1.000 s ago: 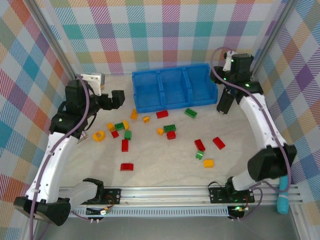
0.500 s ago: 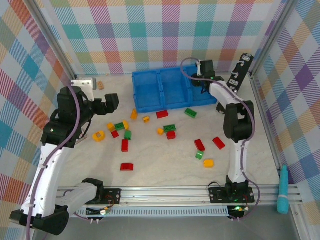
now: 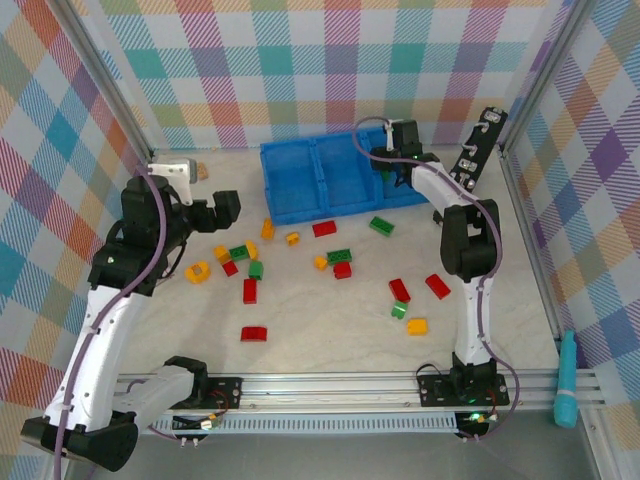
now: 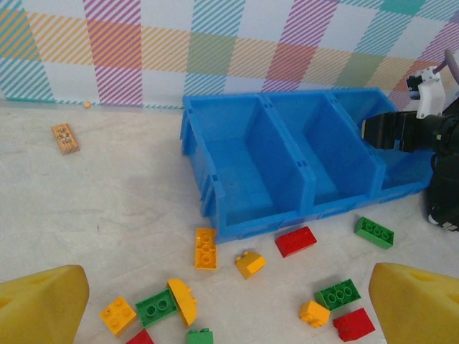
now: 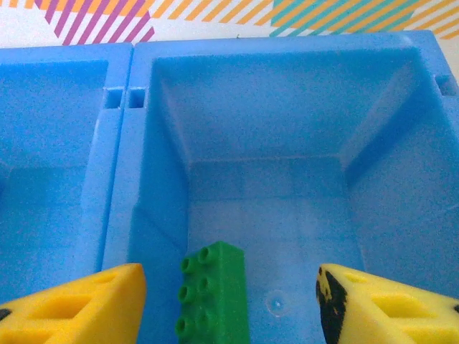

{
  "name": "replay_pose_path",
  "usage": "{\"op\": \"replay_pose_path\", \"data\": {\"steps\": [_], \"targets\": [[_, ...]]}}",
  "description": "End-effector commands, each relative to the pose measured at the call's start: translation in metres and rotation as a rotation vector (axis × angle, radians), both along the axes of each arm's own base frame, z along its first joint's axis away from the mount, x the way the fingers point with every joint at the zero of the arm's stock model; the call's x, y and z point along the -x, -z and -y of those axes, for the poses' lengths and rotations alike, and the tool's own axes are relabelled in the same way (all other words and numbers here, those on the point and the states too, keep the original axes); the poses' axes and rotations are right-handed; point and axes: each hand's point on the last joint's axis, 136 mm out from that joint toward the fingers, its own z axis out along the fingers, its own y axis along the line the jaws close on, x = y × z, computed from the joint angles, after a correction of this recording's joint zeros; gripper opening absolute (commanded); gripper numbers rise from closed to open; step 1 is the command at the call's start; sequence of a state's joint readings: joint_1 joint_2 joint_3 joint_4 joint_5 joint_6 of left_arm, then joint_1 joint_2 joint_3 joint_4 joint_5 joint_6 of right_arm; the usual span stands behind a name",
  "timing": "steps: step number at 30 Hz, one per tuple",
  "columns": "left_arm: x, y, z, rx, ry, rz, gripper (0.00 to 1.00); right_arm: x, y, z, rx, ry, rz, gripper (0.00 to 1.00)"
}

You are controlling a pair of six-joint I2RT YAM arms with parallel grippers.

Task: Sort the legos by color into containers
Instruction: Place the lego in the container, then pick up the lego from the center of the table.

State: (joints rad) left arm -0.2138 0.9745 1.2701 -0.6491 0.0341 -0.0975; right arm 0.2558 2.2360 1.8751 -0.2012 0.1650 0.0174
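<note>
- Right tool [image 5: 231,301] hangs in the right-hand compartment of the blue bin [image 5: 122,179]. Its yellow fingers [image 5: 86,304] stand moderately apart and grip nothing.
- One green lego [image 5: 211,297] lies lengthwise between those fingers, touching neither. Whether it rests on the compartment floor I cannot tell.
- Left tool [image 4: 228,308] is spread wide and holds nothing. It hovers above the worktop [image 4: 107,208], to the left of the bin's left end.
- Loose legos lie along the bin's front wall. An orange lego [image 4: 206,249] is just beside the left front corner, and a yellow lego [image 4: 249,264] is a little nearer the arms.
- A red lego [image 4: 295,241] lies just before the middle compartment, and a second green lego [image 4: 374,232] before the right one.
- Under the left tool there is a close cluster: a small orange lego [image 4: 118,316], a flat green lego [image 4: 158,307] and a curved yellow piece [image 4: 184,299] leaning on it.
- Toward the right arm's base lie two red legos [image 3: 399,290], a small green one [image 3: 399,310] and an orange one [image 3: 417,326].
- A lone red lego [image 3: 254,333] lies nearest the rail [image 3: 330,385].
- The right arm's black wrist [image 4: 401,132] covers the far part of the right compartment in the left wrist view.
- A tan block [image 4: 64,138] lies alone, well left of the bin, near the plaid wall [image 4: 215,43].
- A teal tool handle [image 3: 567,380] lies outside the frame, on the right.
</note>
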Motion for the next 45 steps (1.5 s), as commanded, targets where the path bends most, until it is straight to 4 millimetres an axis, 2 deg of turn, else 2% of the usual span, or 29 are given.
{"op": "replay_pose_path", "data": {"steps": [1,5,9,15,21,23,27,32,38,45], "targets": [[-0.005,-0.004,0.005,0.026,0.013,0.021,1.0,0.015,-0.035,-0.002,-0.006,-0.021,0.04,0.65],[-0.007,-0.003,0.009,0.026,0.033,0.034,1.0,0.046,-0.07,-0.001,-0.043,-0.053,0.081,0.64],[-0.01,0.002,0.01,0.013,0.045,0.06,1.0,0.089,-0.073,0.001,-0.084,-0.079,0.033,0.66],[-0.018,0.01,0.014,0.001,0.066,0.039,1.0,0.147,-0.033,0.005,-0.187,-0.028,-0.146,0.75],[-0.029,0.01,0.021,0.005,0.094,0.048,1.0,0.179,0.009,0.0,-0.242,-0.013,-0.275,0.89],[-0.031,0.012,0.024,0.004,0.104,0.042,1.0,0.185,0.017,-0.003,-0.269,-0.003,-0.327,0.95],[-0.034,0.016,0.025,-0.001,0.111,0.034,1.0,0.19,0.033,-0.003,-0.339,0.079,-0.403,0.96],[-0.035,0.019,0.026,-0.013,0.119,0.033,1.0,0.189,0.065,0.004,-0.35,0.232,-0.464,0.96],[-0.031,0.021,0.024,-0.055,0.132,0.026,1.0,0.179,0.092,0.01,-0.355,0.36,-0.496,0.98],[-0.026,0.025,0.022,-0.095,0.143,0.023,1.0,0.162,0.106,-0.009,-0.444,0.366,-0.494,0.99]]}}
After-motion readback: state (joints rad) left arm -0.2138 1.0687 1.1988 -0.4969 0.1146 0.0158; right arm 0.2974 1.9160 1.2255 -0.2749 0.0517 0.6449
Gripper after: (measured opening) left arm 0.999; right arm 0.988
